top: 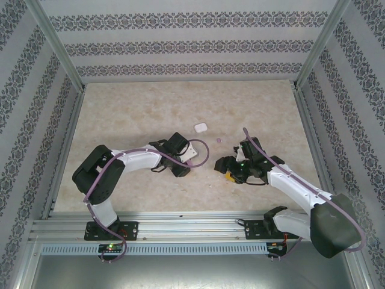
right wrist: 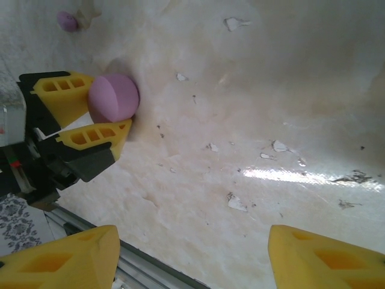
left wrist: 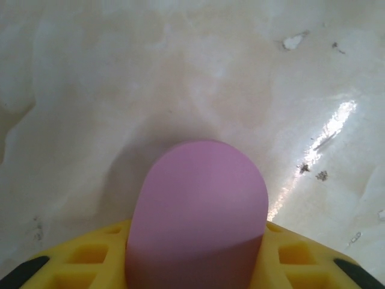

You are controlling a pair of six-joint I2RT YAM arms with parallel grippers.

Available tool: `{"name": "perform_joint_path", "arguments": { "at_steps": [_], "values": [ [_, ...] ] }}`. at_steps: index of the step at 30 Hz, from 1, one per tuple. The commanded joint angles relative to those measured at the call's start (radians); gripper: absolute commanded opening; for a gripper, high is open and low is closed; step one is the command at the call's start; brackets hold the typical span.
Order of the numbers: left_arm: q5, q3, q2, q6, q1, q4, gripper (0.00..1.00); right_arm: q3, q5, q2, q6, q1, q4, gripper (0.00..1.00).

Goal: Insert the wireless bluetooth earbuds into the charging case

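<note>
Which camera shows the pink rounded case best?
The right wrist view. There the pink case shows as a whole rounded shape, seen from the side and held in the left gripper. The left wrist view shows it much closer and larger, but its lower end runs out of the frame.

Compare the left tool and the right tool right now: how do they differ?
The left tool is closed on the pink case; the right tool holds nothing. The left tool's fingers sit close together, one on each side of the pink case, while the right tool's stand wide apart over bare table. Both have yellow fingers but only the left tool sits low over the marbled table; the right one hangs higher.
</note>
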Motion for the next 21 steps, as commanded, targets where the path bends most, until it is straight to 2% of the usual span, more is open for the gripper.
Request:
{"name": "perform_joint_path", "arguments": {
  "at_steps": [1,4,10,16,21],
  "values": [
    [0.106,-0.021,-0.049,0.062,-0.017,0.037,0.34,0.039,-0.031,0.008,0.019,0.002,0.020,0.67],
    [0.173,-0.045,-0.122,0.080,-0.015,0.064,0.33,0.053,-0.047,0.003,0.029,0.014,0.031,0.67],
    [0.310,-0.059,-0.245,0.090,-0.015,0.085,0.22,0.054,-0.075,0.008,0.101,0.083,0.158,0.68],
    [0.453,-0.040,-0.300,0.068,-0.016,0.093,0.22,0.086,-0.097,0.051,0.128,0.138,0.217,0.68],
    [0.493,-0.005,-0.317,0.063,-0.016,0.046,0.20,0.125,-0.104,0.056,0.122,0.152,0.207,0.68]
  ]
}}
